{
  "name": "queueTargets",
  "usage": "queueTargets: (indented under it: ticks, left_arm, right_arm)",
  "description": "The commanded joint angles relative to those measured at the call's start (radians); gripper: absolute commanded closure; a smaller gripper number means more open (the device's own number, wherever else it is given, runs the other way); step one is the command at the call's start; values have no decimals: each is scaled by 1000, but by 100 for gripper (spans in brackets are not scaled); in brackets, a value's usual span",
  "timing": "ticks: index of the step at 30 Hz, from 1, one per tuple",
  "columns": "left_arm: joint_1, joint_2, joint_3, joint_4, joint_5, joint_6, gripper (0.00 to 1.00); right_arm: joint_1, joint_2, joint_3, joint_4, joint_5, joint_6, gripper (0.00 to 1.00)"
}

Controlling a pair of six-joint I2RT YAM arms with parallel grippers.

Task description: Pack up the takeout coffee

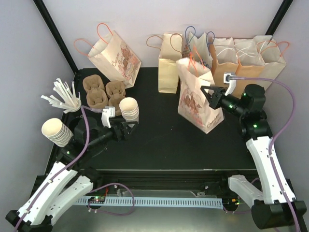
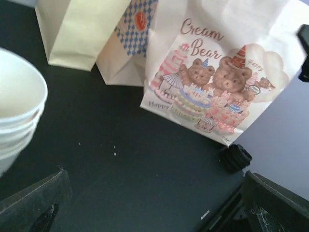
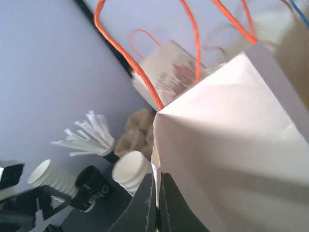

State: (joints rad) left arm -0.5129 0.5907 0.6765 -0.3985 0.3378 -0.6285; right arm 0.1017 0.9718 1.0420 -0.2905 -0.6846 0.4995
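Note:
No lidded takeout coffee cup shows in any view. A white paper bag printed "Cream Bear" [image 1: 193, 104] with orange handles stands right of centre; it also shows in the left wrist view [image 2: 217, 63] and the right wrist view [image 3: 231, 145]. My right gripper [image 1: 207, 93] is shut on the bag's upper edge, the paper pinched between its black fingers [image 3: 157, 205]. My left gripper [image 1: 127, 129] is open and empty, low over the black table, just in front of a stack of lidless white cups [image 1: 129, 108]. Its fingers [image 2: 34, 203] stand wide apart.
Several paper bags stand along the back [image 1: 241, 60], one more at back left [image 1: 116, 55]. Brown cup carriers [image 1: 102, 92], white straws in a black holder [image 1: 65, 96] and a second stack of cups standing upright fill the left.

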Motion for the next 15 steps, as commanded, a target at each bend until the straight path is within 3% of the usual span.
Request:
queueTargets:
  ticks: [1,5,8,10,13,15]
  left_arm:
    - [-7,7,104,-70,-115,98,1]
    - [-6,49,157,-87,-137,125,1]
    - [-7,65,155,-74,-134,113,1]
    - [-6,66,138,-55,-121,98,1]
    - [-7,63,109,-39,-112,86,1]
    - [-7,63,93,-32,-114,90,1]
  right_arm:
    - [103,-56,22,223,64,-76,99]
    - [157,-42,36,350,187,-161,99]
    - [201,-58,-82,462,279,-243,96]
    - [219,-75,-215,530,291,-237,71]
    - [267,-121,-402,564,323,-228,53]
    - [303,-183,-528,573,366,-220,35]
